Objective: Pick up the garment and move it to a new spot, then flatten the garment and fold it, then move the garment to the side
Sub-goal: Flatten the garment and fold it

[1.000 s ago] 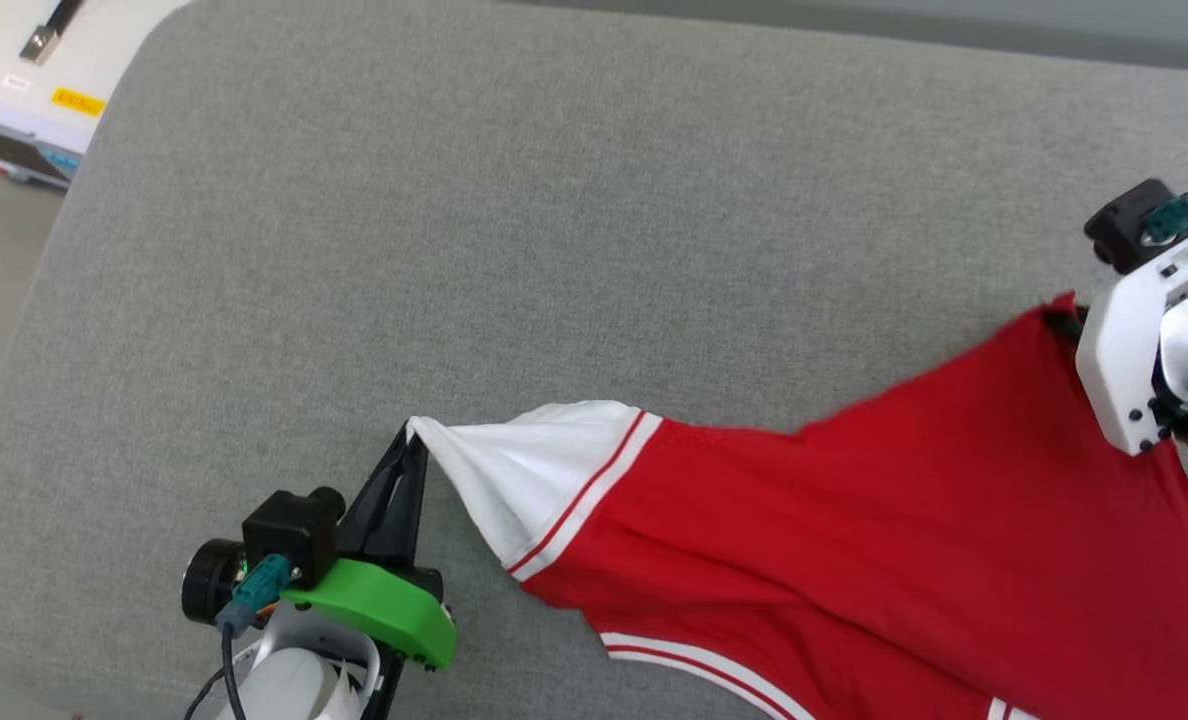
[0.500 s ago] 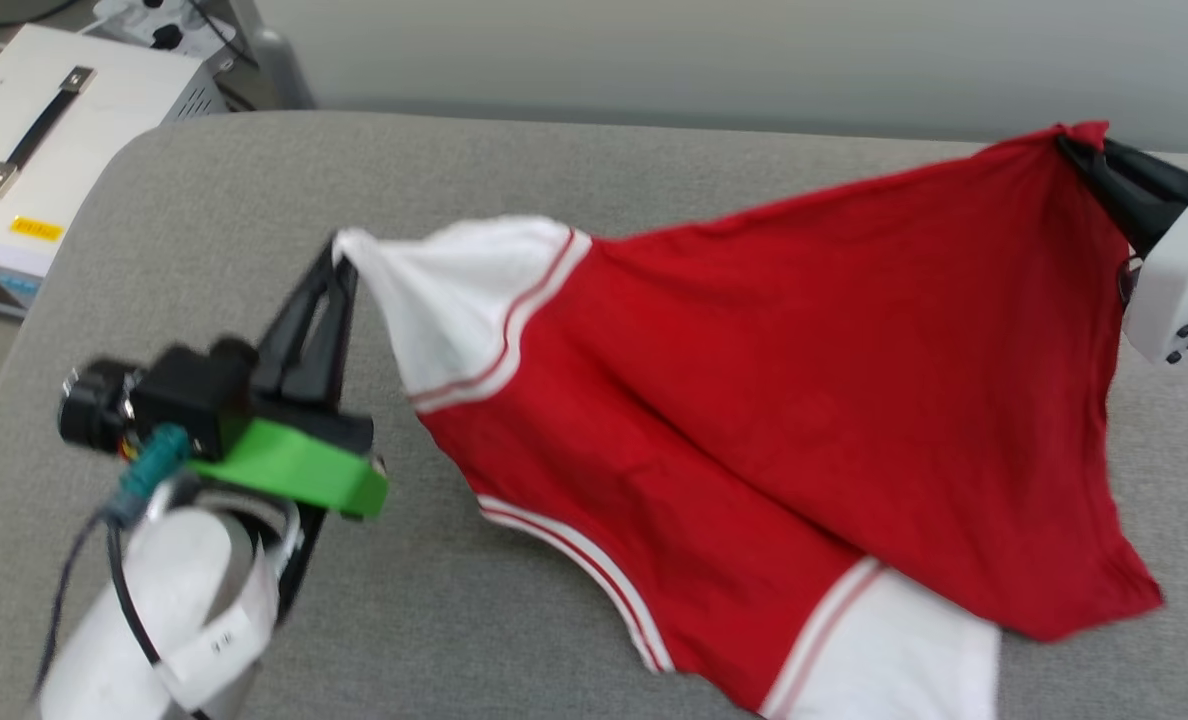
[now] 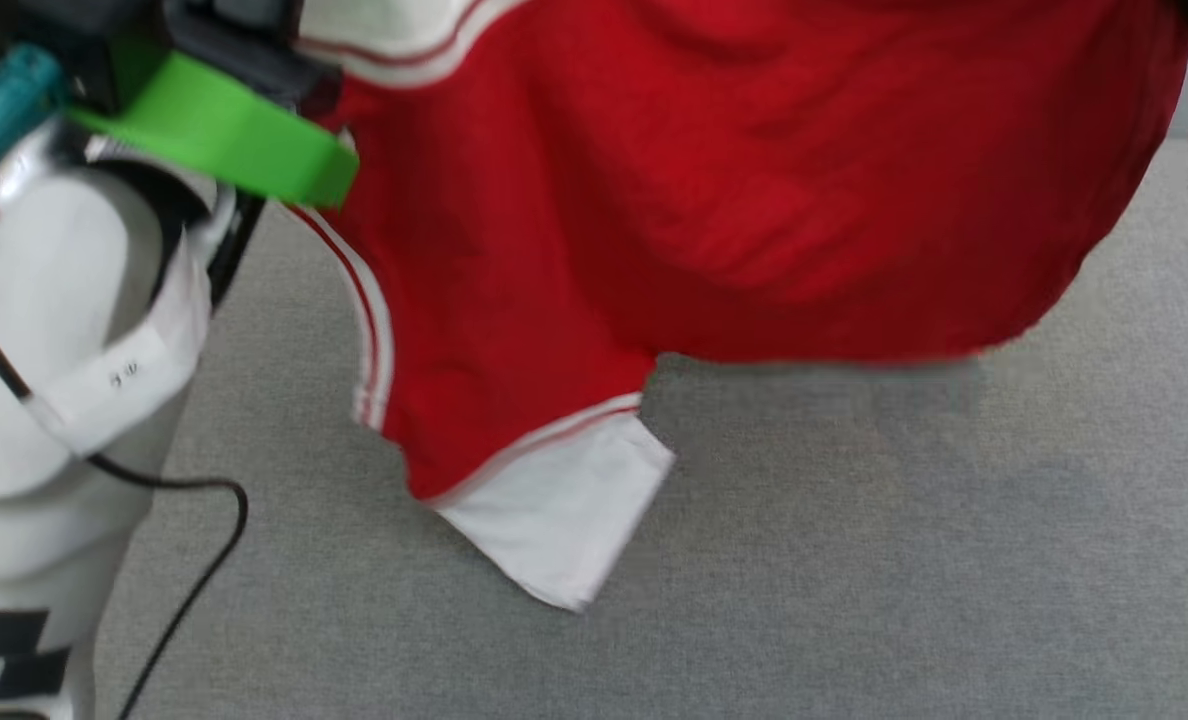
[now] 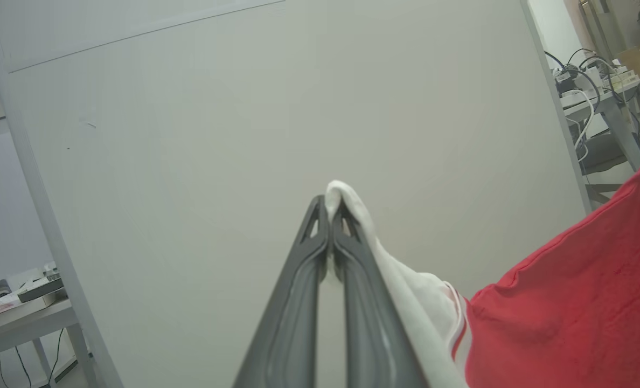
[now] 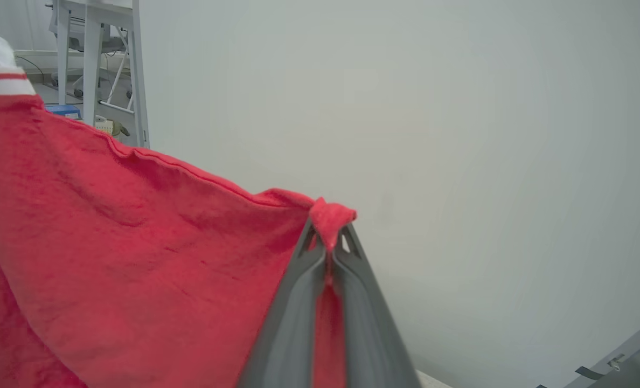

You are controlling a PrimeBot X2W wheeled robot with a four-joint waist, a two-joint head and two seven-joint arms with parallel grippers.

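The garment (image 3: 734,180) has risen off the gray cushion (image 3: 854,560) — both arms lifted it. The left gripper (image 4: 328,209) pinches a white sleeve and the right gripper (image 5: 328,237) a red corner, so it hangs spread wide.

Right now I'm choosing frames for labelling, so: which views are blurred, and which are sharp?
Head view: motion blur smears the garment, soft shadow on the grey surface. Left wrist view: sharp, left pincer crisp on the white sleeve tip. Right wrist view: sharp, right pincer crisp on red fabric, even light.
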